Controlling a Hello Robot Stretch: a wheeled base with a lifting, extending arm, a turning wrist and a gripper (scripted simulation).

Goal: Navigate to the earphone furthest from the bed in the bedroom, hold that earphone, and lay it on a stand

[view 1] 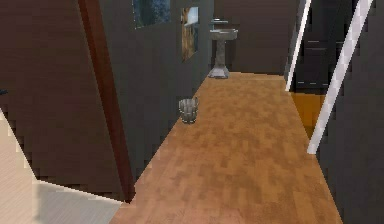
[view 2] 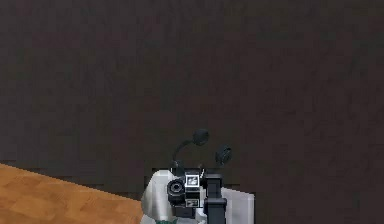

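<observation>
So the gripper sits low in the arm side view, its two thin fingers curling up against a plain dark wall. Honestly I can't tell its state or whether it's got anything in it, because a pale grey-white shape right below it muddles that end. A wedge of orange-brown wooden floor peeks in at that view's lower left. Ahead it looks like a hallway rather than a bedroom: a small grey mesh waste bin beside the dark wall, a white pedestal sink at the far end, framed wall pictures cut off at the top edge, and an open white-framed doorway off to the right. My read is that this is the navigation leg, so reaching the earphone, grabbing it and laying it on a stand are all left to do. Where the earphone actually is, I can't tell from here, and it's the same for the stand.
</observation>
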